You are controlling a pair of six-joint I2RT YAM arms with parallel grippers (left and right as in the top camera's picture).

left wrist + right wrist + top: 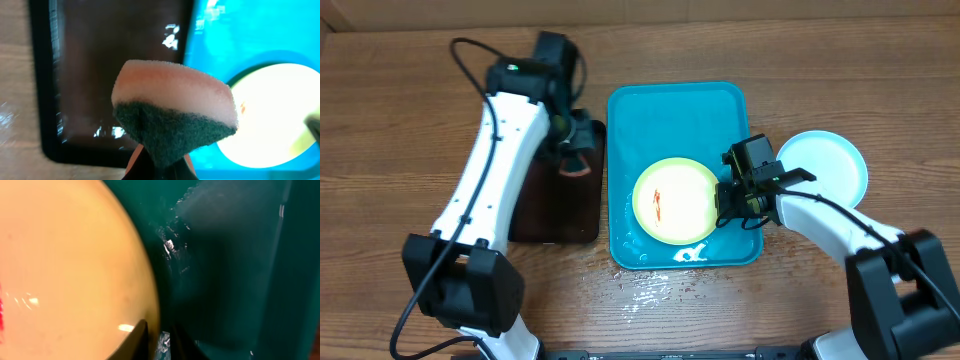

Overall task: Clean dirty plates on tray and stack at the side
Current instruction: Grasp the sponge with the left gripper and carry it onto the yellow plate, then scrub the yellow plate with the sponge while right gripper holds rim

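Note:
A pale yellow-green dirty plate [675, 200] with a red-brown smear [658, 205] lies in the turquoise tray [680, 110]. My right gripper [725, 200] sits at the plate's right rim. In the right wrist view its fingers [140, 340] straddle the edge of the plate [65, 270] over the wet tray [235, 270], closed narrowly on the rim. My left gripper [575, 150] hovers over the black tray's right side, shut on a pink and green sponge [175, 100]. A light blue plate [825, 165] rests on the table right of the tray.
The narrow black tray [555, 210] lies left of the turquoise one, wet inside [110, 75]. Water is spilled on the wooden table [645, 290] in front of the turquoise tray. The plate [280, 115] shows at the right of the left wrist view.

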